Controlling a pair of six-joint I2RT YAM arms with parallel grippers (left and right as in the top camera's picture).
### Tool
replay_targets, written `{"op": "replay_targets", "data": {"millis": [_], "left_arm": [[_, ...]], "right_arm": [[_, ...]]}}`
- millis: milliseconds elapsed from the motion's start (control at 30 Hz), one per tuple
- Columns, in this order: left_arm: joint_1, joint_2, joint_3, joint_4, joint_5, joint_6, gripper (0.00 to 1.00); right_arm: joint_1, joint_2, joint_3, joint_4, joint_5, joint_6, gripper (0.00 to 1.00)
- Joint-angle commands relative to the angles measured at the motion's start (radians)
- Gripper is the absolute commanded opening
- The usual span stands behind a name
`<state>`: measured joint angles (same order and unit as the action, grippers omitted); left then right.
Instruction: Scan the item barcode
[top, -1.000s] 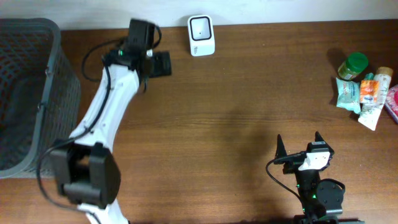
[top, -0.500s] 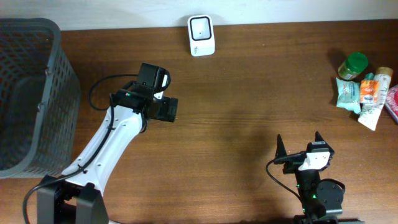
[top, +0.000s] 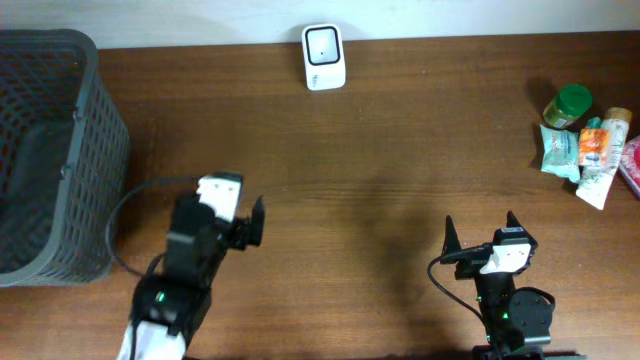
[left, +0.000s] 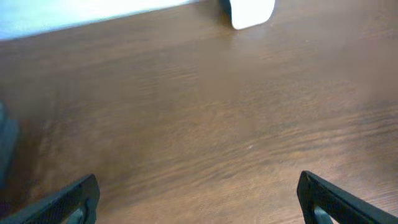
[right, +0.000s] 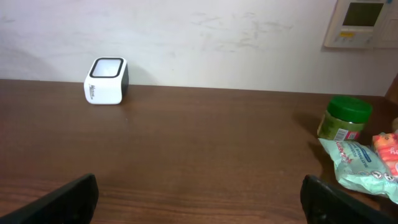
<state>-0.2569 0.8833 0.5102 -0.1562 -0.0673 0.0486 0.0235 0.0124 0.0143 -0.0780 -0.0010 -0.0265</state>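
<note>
The white barcode scanner stands at the back edge of the table, and it also shows as the scanner against the wall and, blurred, the scanner. The items lie at the far right: a green-lidded jar, a pale green pouch and a tube. My left gripper hangs open over bare wood at the front left, far from them; its fingertips frame only tabletop. My right gripper is open at the front right, nothing between its fingers.
A dark mesh basket fills the left end of the table. The jar and pouch sit ahead and right of the right gripper. Bare wood lies between the two arms.
The left arm has drawn back from beside the scanner at the rear to the front left, its gripper open throughout. The right arm has not moved.
</note>
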Motion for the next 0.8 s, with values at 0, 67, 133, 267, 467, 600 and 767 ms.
{"op": "replay_targets", "data": {"millis": [0, 67, 133, 267, 467, 600, 767], "left_arm": [[0.114, -0.23, -0.145, 0.006, 0.143, 0.028, 0.99], [0.14, -0.345, -0.201, 0.002, 0.154, 0.028, 0.99], [0.14, -0.413, -0.23, 0.004, 0.148, 0.029, 0.99], [0.14, -0.422, -0.234, -0.003, 0.148, 0.029, 0.99], [0.161, -0.523, -0.289, -0.002, 0.139, 0.028, 0.99], [0.173, -0.679, -0.378, 0.008, 0.139, 0.028, 0.99], [0.2, -0.751, -0.43, 0.024, 0.131, 0.029, 0.99]], "right_arm": [[0.009, -0.008, -0.009, -0.004, 0.005, 0.008, 0.99], [0.009, -0.008, -0.009, -0.004, 0.005, 0.008, 0.99], [0.009, -0.008, -0.009, -0.004, 0.005, 0.008, 0.99], [0.009, -0.008, -0.009, -0.004, 0.005, 0.008, 0.99], [0.009, -0.008, -0.009, -0.004, 0.005, 0.008, 0.99], [0.009, -0.008, -0.009, -0.004, 0.005, 0.008, 0.99], [0.009, -0.008, -0.009, -0.004, 0.005, 0.008, 0.99]]}}
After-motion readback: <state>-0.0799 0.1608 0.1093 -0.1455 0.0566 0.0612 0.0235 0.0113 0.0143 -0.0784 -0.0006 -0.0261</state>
